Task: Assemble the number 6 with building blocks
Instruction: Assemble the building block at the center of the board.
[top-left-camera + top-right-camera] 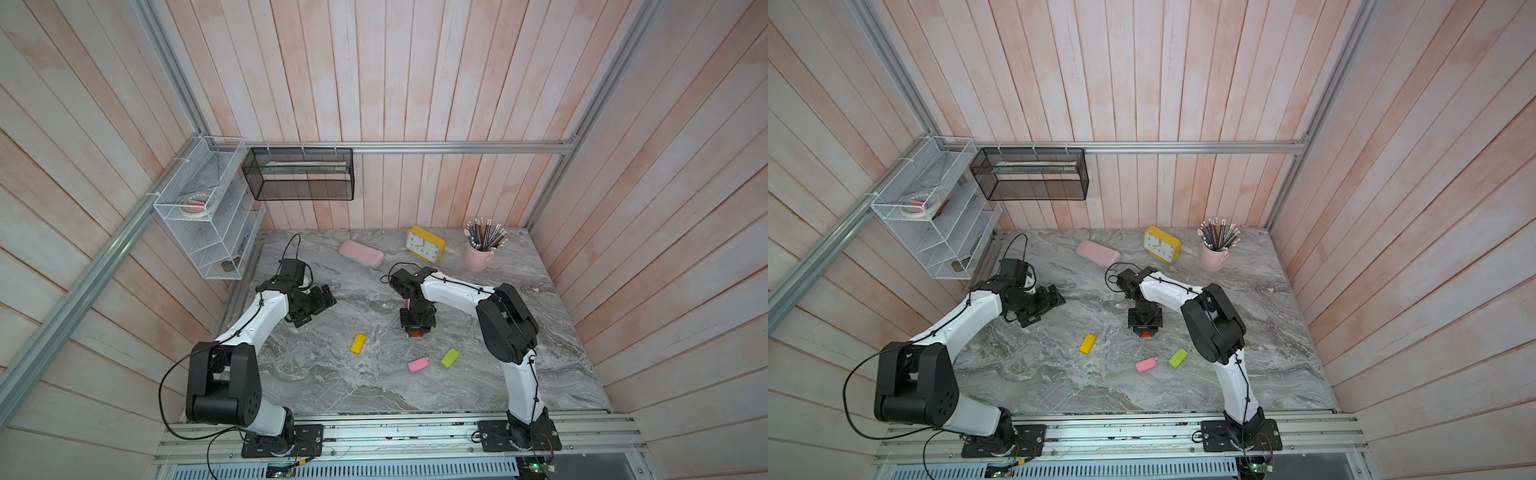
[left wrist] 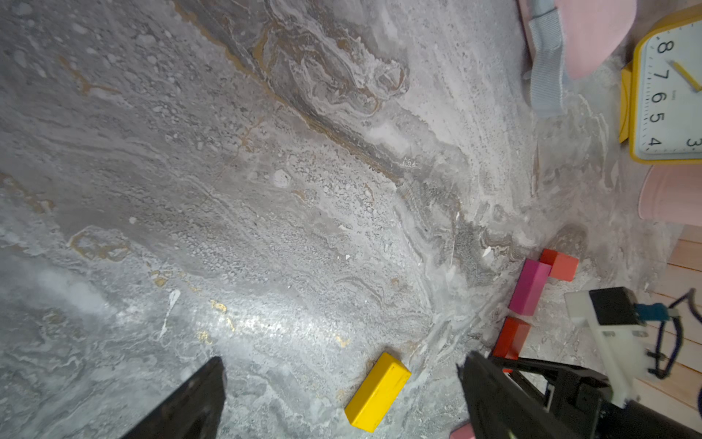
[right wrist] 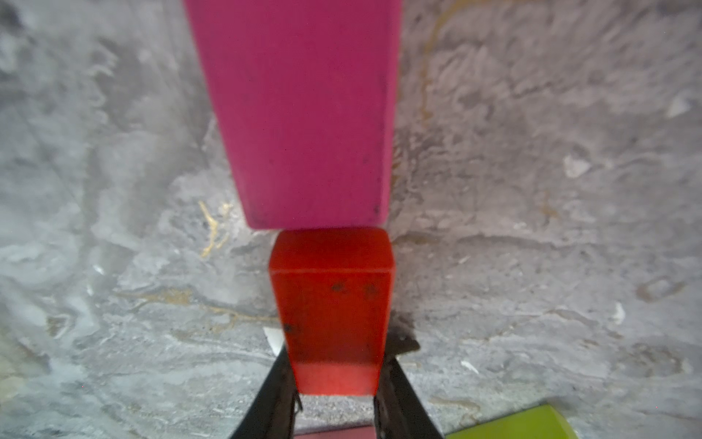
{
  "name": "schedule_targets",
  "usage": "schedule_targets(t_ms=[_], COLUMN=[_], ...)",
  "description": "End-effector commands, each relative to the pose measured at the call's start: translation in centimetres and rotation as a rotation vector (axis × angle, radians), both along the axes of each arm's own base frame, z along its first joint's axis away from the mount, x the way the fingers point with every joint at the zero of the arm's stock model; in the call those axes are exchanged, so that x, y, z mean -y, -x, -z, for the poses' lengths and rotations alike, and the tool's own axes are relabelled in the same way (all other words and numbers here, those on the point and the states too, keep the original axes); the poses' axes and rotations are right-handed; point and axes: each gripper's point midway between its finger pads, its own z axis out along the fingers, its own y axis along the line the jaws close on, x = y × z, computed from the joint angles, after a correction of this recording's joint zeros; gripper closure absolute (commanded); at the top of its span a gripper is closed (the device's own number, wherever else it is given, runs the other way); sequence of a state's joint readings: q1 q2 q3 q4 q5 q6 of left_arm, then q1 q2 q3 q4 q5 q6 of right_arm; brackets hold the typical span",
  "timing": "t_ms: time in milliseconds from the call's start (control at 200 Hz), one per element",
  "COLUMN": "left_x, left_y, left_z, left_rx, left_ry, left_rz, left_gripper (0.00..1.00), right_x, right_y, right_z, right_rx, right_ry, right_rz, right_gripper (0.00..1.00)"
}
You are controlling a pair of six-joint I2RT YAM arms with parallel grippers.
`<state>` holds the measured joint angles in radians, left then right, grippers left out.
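- R jaws: closed on a red block (image 3: 334,304), one jaw on each long side, gripping near its rear end. Block is roughly mid-tabletop (image 1: 324,386).
- Held red block is lined up end to end w/ the magenta block (image 3: 304,114). The ends are touching or a hair apart, can't tell which.
- Magenta block lies flat, its long axis running from near edge toward far edge.
- 2nd red block (image 2: 562,266) lies crosswise at the magenta's far end, touching it. It sticks out toward the R edge, so the two make an L corner.
- Magenta + 2nd red block are mostly hidden under the R arm (image 1: 457,291) in both top views. Only the L wrist view shows them together.
- Yellow block (image 1: 358,344): loose, flat, on the L-edge side of the held red block, apart from all others.
- Light pink block (image 1: 417,365) + lime green block (image 1: 450,358): loose, flat, near each other but not touching. Both lie between the held red block and the near edge, green on the R-edge side.
- L jaws: open wide, gripping nothing, over the L part of the tabletop, clear of every block. In the L wrist view the yellow block lies on the tabletop beyond them.
- Along the far edge: pink case (image 1: 360,254), yellow clock (image 1: 425,244), pink cup of pencils (image 1: 478,255), all well apart from the blocks.
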<state>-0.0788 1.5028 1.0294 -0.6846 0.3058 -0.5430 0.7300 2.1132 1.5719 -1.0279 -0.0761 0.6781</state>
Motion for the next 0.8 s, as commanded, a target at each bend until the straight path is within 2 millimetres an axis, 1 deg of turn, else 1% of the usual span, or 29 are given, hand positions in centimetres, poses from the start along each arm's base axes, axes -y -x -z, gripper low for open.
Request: schedule_targets(t_ms=[0,475,795], left_x=[-0.33,-0.34,-0.31], left_y=[-0.82,-0.79,-0.83], left_z=[-0.51,-0.46,-0.41], left_rx=[0.014,0.012,0.012], left_ry=[-0.013,-0.014,-0.014], left_rz=[-0.012,-0.010,-0.008], left_gripper=[0.02,0.02,0.02], right_x=[0.59,0.58,0.53], right_y=[-0.59,-0.84,-1.27], right_z=[1.42,1.96,1.80], right_rx=[0.001,0.003,0.011], right_ry=[0.041,0.049,0.049], right_rz=[-0.003,-0.003,0.000], right_gripper=[0.80,0.80,0.80])
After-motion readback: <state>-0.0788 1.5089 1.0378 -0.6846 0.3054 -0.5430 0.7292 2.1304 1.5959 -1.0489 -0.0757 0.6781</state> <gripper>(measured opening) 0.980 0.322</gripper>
